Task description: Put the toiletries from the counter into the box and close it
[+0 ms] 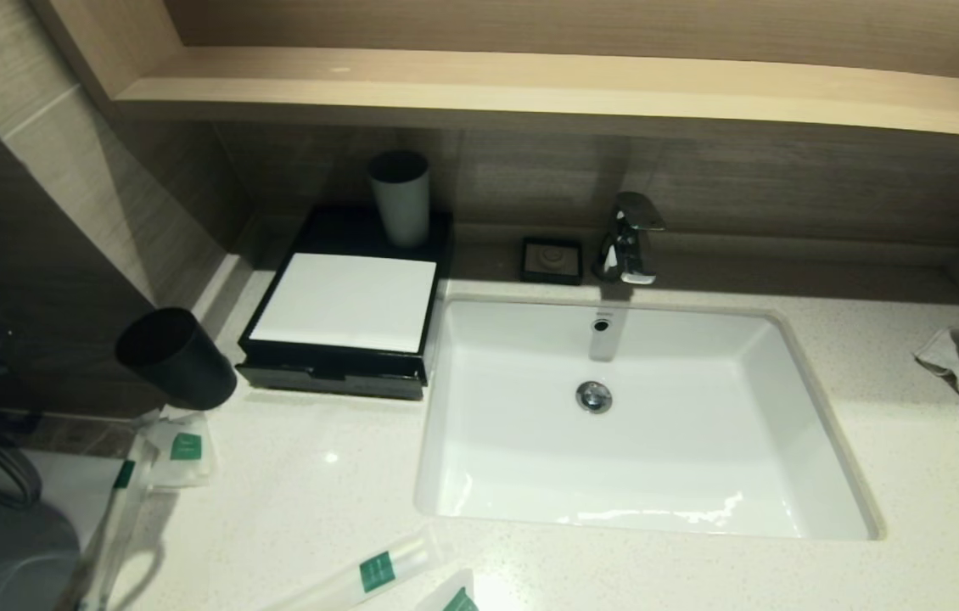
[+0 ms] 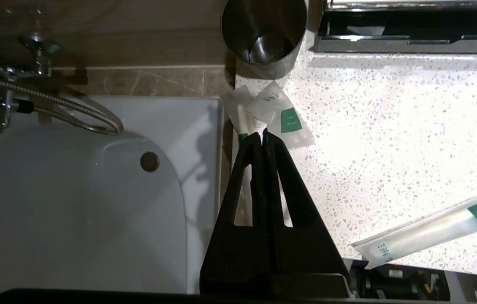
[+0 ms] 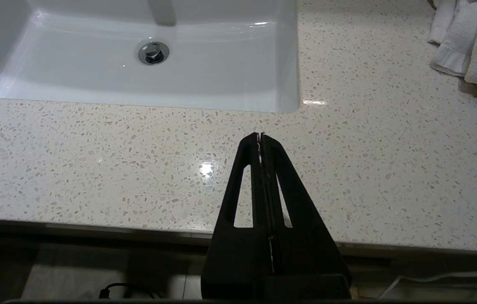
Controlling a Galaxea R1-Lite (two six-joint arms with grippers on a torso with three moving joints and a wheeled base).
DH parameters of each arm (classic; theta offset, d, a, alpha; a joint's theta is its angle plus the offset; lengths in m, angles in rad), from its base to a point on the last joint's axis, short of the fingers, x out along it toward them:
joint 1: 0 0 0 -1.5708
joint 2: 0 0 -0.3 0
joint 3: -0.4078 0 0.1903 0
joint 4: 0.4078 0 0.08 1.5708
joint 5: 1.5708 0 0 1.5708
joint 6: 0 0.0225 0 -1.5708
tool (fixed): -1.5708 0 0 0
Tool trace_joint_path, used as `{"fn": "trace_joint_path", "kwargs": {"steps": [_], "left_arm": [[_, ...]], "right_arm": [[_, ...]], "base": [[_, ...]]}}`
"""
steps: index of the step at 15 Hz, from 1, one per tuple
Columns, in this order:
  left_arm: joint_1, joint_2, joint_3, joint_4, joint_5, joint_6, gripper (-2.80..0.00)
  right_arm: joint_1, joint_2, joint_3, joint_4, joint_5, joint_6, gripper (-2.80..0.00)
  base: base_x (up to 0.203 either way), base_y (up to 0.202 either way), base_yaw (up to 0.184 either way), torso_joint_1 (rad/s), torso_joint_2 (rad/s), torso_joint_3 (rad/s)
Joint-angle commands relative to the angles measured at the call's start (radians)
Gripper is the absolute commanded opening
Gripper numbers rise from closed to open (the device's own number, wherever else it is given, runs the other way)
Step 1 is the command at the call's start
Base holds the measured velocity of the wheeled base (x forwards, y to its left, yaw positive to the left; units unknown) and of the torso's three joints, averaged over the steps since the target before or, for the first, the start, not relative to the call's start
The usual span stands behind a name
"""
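Your left tool (image 2: 262,134) hangs with its 2 black fingers pressed together, gripping nothing, over the left edge of the white speckled stone table (image 1: 301,501). Just beyond its tips lie a short flat and a long thin whitish plastic packet with green square labels (image 2: 278,114), overlapping each other, with the dark round cup (image 2: 264,33) standing right behind them. Another long thin translucent packet with a green label (image 2: 437,230) lies well off to the side of the tool; in the head view it sits at the table's near edge (image 1: 369,573). The flat black rectangular box with a white top panel (image 1: 344,301) rests at the back left, beside the white rectangular sink (image 1: 785,407), with its front drawer open. Your right tool (image 3: 260,136) is also closed and empty, hovering above bare table in front of the sink, well apart from every packet.
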Motion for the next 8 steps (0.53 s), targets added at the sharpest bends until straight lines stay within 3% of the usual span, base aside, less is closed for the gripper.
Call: {"fn": "trace_joint_path", "kwargs": {"steps": [1, 3, 8], "left_arm": [[0.001, 0.097, 0.002, 0.003, 0.001, 0.0, -2.8], [0.001, 0.16, -0.003, -0.004, 0.001, -0.009, -2.8], [0.003, 0.305, -0.106, -0.02, 0.0, -0.104, -2.8]], "right_arm": [[0.0, 0.0, 0.0, 0.0, 0.0, -0.001, -2.8], [0.0, 0.0, 0.0, 0.0, 0.0, 0.0, -2.8], [0.0, 0.0, 0.0, 0.0, 0.0, 0.0, -2.8]], "base": [[0.0, 0.0, 0.0, 0.0, 0.0, 0.0], [0.0, 0.0, 0.0, 0.0, 0.0, 0.0], [0.0, 0.0, 0.0, 0.0, 0.0, 0.0]]}}
